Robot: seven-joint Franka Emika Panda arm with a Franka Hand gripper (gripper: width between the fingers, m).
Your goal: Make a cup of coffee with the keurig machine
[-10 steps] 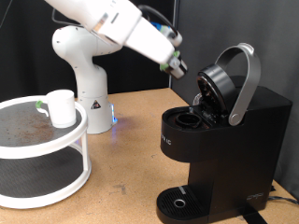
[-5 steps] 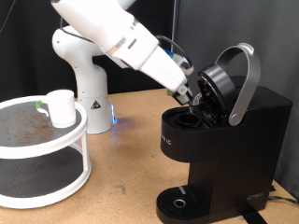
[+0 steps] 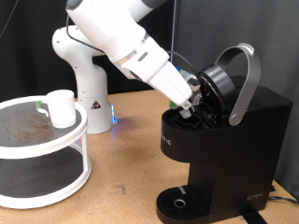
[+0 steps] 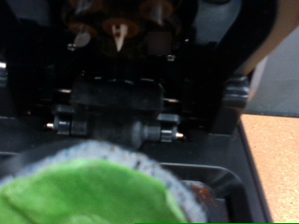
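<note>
The black keurig machine (image 3: 245,140) stands at the exterior view's right with its lid and silver-grey handle (image 3: 246,79) raised and the pod chamber (image 3: 187,121) open. My gripper (image 3: 194,103) is lowered right over that chamber. In the wrist view a pod with a green top (image 4: 93,196) fills the near edge, just in front of the machine's open holder and needle (image 4: 119,37). My fingers themselves do not show there. The small white cup (image 3: 62,107) stands on the top tier of a round stand, far from the gripper.
A white two-tier round stand (image 3: 42,163) sits at the exterior view's left, with some green on the handle of the cup. The robot base (image 3: 86,75) is behind it. The machine's round drip tray (image 3: 177,203) holds nothing. The table is wooden.
The arm has swung down and towards the exterior view's right, bringing the gripper from above and beside the raised lid to the open pod chamber. The cup has not moved.
</note>
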